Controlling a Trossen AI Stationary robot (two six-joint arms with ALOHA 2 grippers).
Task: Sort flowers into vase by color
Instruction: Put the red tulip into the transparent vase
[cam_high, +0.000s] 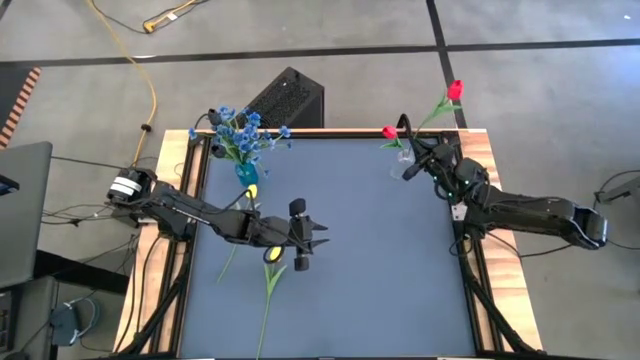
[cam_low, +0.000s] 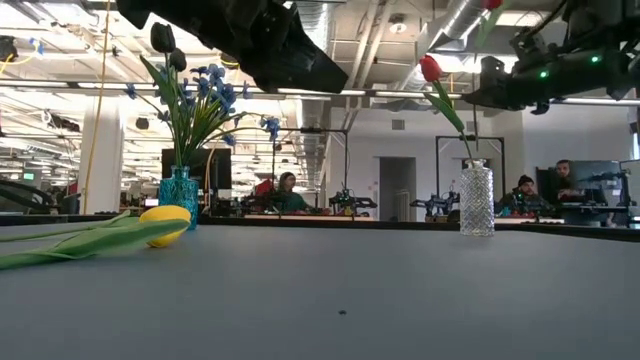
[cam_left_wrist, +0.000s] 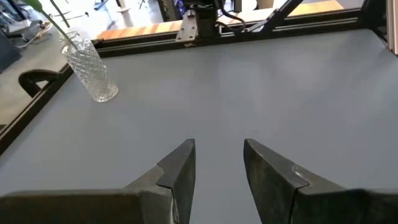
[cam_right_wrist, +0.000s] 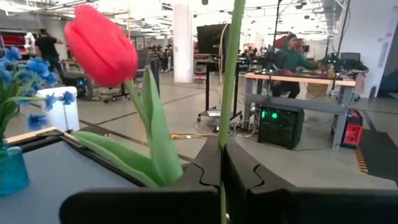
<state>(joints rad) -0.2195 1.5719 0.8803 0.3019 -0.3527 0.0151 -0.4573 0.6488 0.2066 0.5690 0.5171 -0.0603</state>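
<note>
Bunches of blue flowers (cam_high: 245, 130) stand in a teal vase (cam_low: 180, 197) at the table's far left. One red tulip (cam_low: 430, 68) stands in a clear glass vase (cam_low: 477, 200) at the far right. My right gripper (cam_high: 415, 160) hovers beside that vase, shut on a second red tulip (cam_high: 455, 90). Two yellow tulips (cam_high: 272, 255) (cam_high: 252, 190) lie flat on the mat, left of centre. My left gripper (cam_high: 305, 232) hangs open above the mat, beside the nearer yellow tulip, touching nothing. My right gripper (cam_right_wrist: 222, 168) pinches the red tulip's green stem (cam_right_wrist: 225, 124) between its two fingers, which lie across the stem. They come level from the table's right side. The tulip is lifted clear and stands roughly upright, its blossom (cam_low: 490, 3) above the gripper.
The table is a dark mat (cam_high: 380, 260) in a wooden frame (cam_high: 500, 280). A black box (cam_high: 285, 98) stands behind the far edge. Cables lie on the floor to the left. People sit at desks in the room beyond.
</note>
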